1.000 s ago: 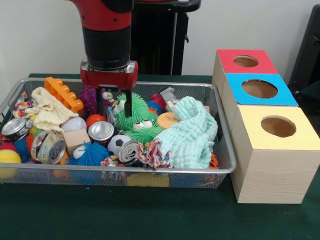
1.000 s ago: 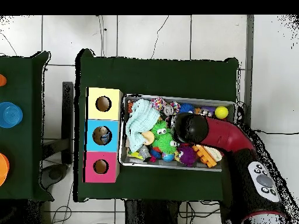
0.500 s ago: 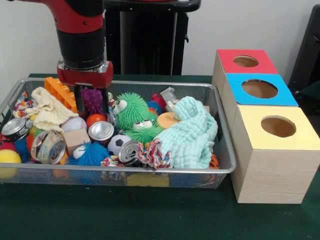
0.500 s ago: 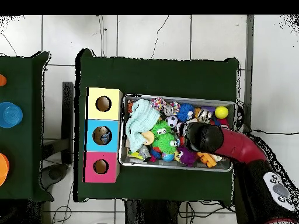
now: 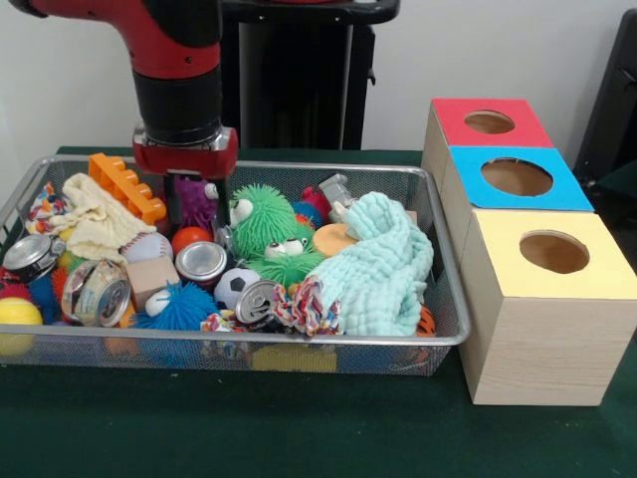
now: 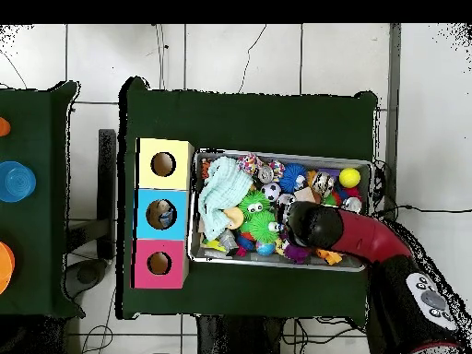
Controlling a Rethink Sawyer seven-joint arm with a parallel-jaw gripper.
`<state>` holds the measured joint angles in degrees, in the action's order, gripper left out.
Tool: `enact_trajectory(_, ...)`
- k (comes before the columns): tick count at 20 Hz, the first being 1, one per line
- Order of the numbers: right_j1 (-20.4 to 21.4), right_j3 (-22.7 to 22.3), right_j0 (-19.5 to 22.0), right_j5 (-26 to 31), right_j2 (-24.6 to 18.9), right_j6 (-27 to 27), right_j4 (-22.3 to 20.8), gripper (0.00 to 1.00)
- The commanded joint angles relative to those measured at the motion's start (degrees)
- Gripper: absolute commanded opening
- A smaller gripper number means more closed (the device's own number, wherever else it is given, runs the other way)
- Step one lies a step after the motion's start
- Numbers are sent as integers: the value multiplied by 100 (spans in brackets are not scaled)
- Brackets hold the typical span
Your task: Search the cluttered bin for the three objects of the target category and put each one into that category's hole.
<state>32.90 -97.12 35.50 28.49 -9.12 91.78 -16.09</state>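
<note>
The wire mesh bin [image 5: 299, 351] stood on the dark green table [image 5: 299, 438], and everything else is placed from this bin. At its right side stood three wooden boxes, each with one round hole: the red box [image 5: 488, 121] farthest back, the blue box [image 5: 518, 177] in the middle, the yellow box [image 5: 550, 254] nearest. Inside the bin I counted four crushed metal cans: one can [image 5: 202, 263] near the middle, one [image 5: 261, 299] near the front wall, two [image 5: 97, 292] toward the left. There was also one mint cloth [image 5: 378, 269], two green fuzzy toys [image 5: 267, 221], one orange plastic block [image 5: 124, 186] and one yellow ball [image 5: 18, 317]. The gripper [image 5: 194, 207] hung over the back part of the bin, above a purple spiky ball [image 5: 197, 205]; its fingers were wide open.
</note>
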Motion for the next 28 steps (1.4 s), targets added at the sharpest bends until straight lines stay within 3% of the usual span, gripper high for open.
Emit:
enact_trajectory(1, 149, -460, -468, -186, -20, 856, -23, 100)
enact_trajectory(5, 478, -601, -996, -284, 710, 1974, 398, 100)
enact_trajectory(9, 680, -594, -1155, -66, 1205, 2367, 836, 100)
enact_trajectory(12, 600, -666, -1060, -147, 1170, 2151, 948, 100)
enact_trajectory(19, -182, -275, -667, -690, 792, 1261, 495, 100)
enact_trajectory(28, -790, -114, -605, -1346, 790, 1178, 259, 100)
